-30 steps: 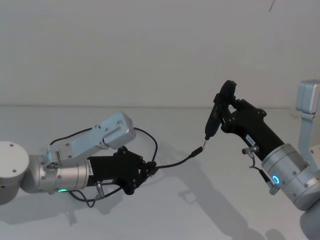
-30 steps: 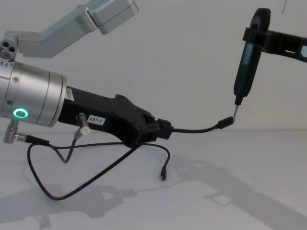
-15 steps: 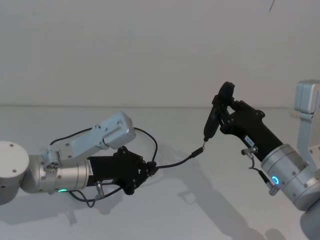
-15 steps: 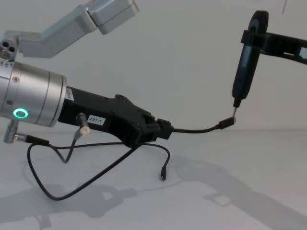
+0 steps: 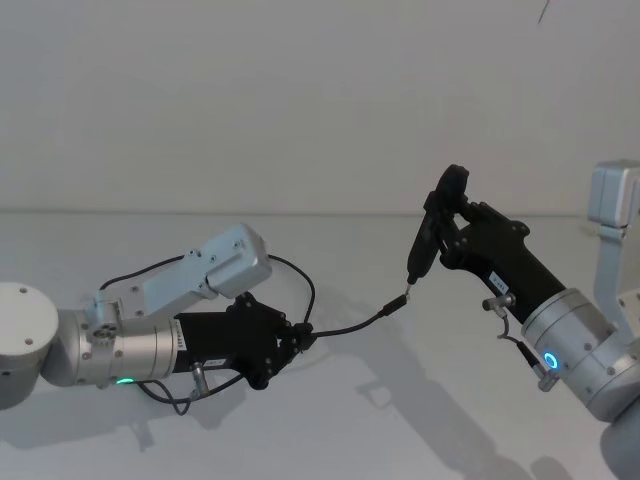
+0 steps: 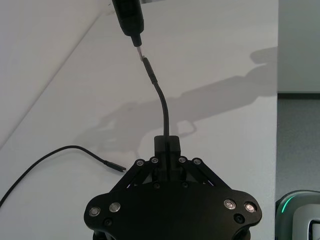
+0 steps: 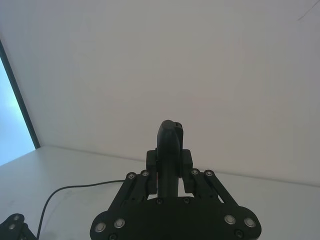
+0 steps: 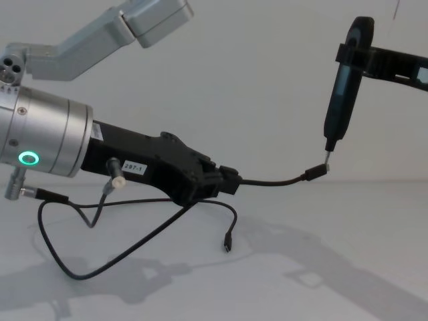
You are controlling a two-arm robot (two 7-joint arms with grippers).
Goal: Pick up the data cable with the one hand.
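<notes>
A: Left end effector [image 8: 224, 182] status?

B: Clamped on the data cable [image 8: 271, 181] some way behind one plug [image 8: 315, 172], holding that end above the tabletop [image 8: 348, 254].

A: The rest of it?

B: Loops under my left arm; other plug [image 8: 228, 245] on the tabletop. Right end effector [image 5: 447, 232] grips a pen-shaped tool [image 8: 341, 100], tip touching the raised plug.

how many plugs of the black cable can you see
2. One plug is raised off the table at the pen-shaped tool's metal tip; the other plug lies on the table below the left pincer, which grips the data cable.
</notes>
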